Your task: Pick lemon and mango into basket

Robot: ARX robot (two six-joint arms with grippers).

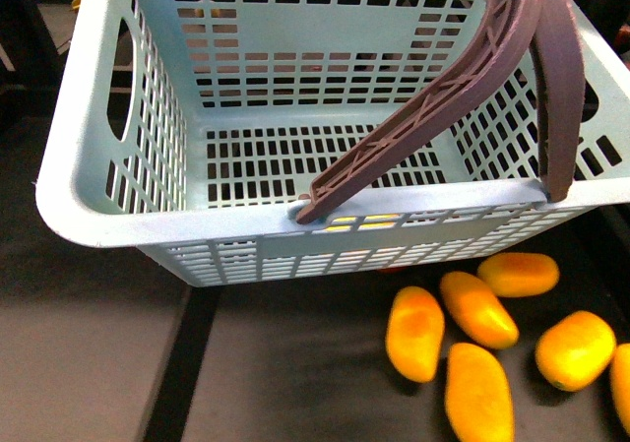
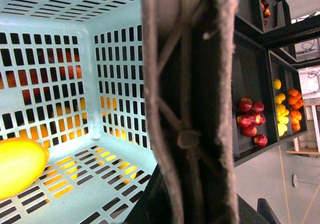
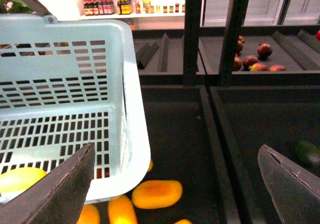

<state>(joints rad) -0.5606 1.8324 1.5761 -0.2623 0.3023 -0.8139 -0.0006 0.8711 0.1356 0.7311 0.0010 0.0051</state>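
Basket (image 3: 125,84) corner sits at the left of the frame below my right gripper (image 3: 176,149), which hangs spread wide and empty over loose mangoes (image 1: 414,332). Left gripper's grip I cannot tell; the brown handle (image 2: 190,109) fills its view. Inside the basket lies one bright yellow fruit, seemingly the lemon (image 2: 20,166).

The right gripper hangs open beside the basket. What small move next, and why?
Probably lower the open, empty right gripper toward the mango on the dark shelf just outside the basket. One yellow fruit already lies inside.
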